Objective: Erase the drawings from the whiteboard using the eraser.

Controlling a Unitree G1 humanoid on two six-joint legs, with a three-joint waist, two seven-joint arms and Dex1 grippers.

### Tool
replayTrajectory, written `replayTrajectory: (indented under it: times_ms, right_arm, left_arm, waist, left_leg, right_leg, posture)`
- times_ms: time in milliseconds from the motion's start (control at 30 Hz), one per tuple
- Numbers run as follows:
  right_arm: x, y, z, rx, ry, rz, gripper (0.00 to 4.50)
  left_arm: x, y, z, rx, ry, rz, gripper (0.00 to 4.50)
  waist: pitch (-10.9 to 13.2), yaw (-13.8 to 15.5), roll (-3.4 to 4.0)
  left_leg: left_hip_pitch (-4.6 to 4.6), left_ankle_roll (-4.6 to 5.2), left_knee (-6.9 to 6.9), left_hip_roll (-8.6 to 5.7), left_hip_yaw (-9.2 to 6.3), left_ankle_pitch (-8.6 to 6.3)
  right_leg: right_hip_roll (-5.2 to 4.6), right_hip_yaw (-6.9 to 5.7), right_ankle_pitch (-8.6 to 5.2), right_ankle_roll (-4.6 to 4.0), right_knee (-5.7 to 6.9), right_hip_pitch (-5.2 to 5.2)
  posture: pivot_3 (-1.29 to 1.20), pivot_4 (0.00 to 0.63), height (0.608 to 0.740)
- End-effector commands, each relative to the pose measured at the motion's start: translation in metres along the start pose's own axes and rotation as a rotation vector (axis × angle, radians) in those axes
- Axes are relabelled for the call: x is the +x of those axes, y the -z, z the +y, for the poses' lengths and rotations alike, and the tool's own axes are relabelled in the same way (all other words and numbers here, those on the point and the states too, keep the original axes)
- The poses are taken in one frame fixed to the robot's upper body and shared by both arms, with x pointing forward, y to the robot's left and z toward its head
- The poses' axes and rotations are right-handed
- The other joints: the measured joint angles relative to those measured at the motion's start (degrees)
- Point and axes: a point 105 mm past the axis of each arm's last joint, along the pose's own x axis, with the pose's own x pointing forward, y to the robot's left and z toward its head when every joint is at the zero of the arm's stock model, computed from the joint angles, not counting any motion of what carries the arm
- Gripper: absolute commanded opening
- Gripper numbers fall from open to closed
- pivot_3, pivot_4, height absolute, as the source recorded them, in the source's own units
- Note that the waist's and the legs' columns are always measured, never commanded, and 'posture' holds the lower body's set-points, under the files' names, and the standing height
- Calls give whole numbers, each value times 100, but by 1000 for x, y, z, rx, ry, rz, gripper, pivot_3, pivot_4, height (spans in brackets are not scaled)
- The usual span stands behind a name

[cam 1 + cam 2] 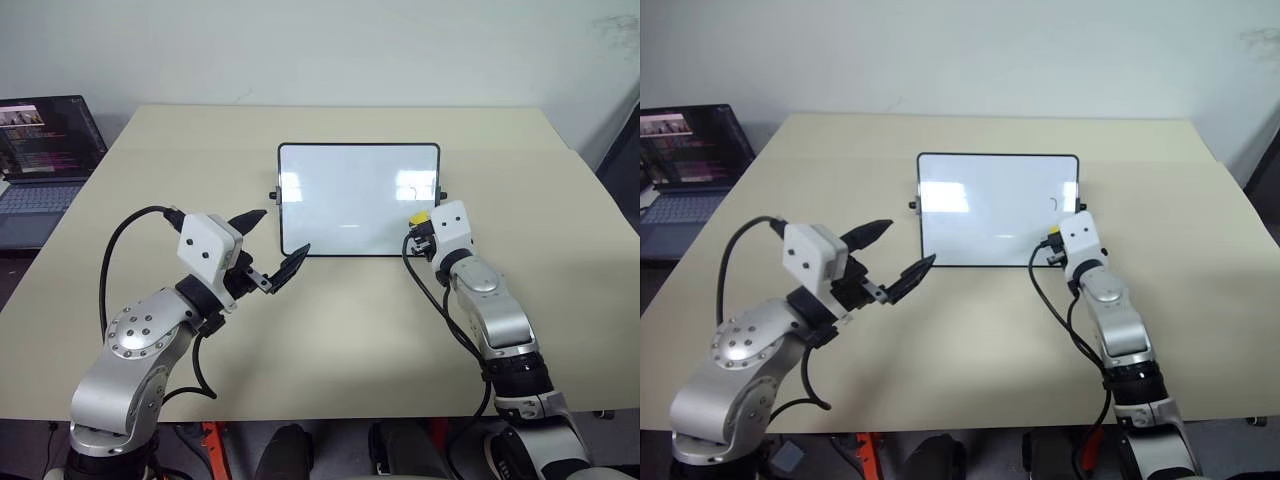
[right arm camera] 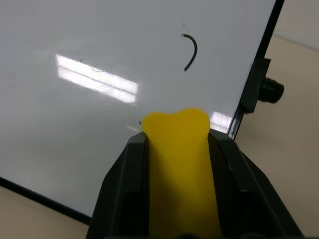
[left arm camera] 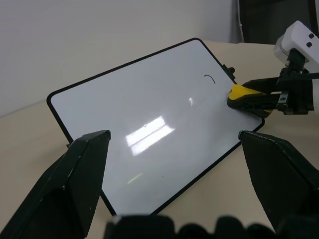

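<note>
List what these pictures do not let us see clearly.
- Eraser: right wrist view, its dark base is hidden between the right gripper fingers.
- Remaining mark on the whiteboard: a curved fragment, digit unreadable.
- Laptop: head views, cut off by the picture edge.

Bright even light, glare on whiteboard (image 1: 340,200)

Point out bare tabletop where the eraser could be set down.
Free: table between the whiteboard and the near edge, and right of the right gripper. Crowded: the board's right end, where the eraser is held; the left gripper at its lower left.
</note>
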Motion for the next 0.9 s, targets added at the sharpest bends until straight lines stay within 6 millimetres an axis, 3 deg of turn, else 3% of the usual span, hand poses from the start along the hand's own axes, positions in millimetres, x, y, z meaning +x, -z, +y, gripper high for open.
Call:
replayTrajectory:
  times_ms: [33, 367, 533, 900]
  right_arm:
    - [-4, -4, -10, -3, 28, 4, 1280]
    - [-11, -69, -15, 33, 32, -207, 1280]
    - [-1, -94, -16, 39, 54, -278, 1280]
    - [31, -76, -17, 32, 56, -230, 1280]
  left_arm:
    - [0, -11, -2, 35, 12, -38, 4500]
    - [1, -10, -1, 36, 10, -40, 4500]
    - [1, -10, -2, 34, 12, -41, 4500]
    - [2, -9, -3, 35, 22, -39, 4500]
  waist:
    - [0, -1, 0]
    - [4, -14, 3]
    - [4, -11, 3]
    - [5, -8, 4]
  left_leg:
    - [0, 0, 0, 0, 0, 0]
    - [-21, 0, -8, 1, 2, 0]
    - [-21, 0, -9, 1, 2, -1]
    - [-24, 0, -9, 1, 5, -1]
  right_leg:
    - [0, 0, 0, 0, 0, 0]
    - [0, 2, -1, 1, -5, -24]
    - [2, 2, -2, 2, -5, -24]
    - [1, 3, -2, 1, -8, -25]
  posture:
    - [0, 150, 740]
    - [0, 150, 740]
    - [0, 150, 740]
    - [0, 150, 740]
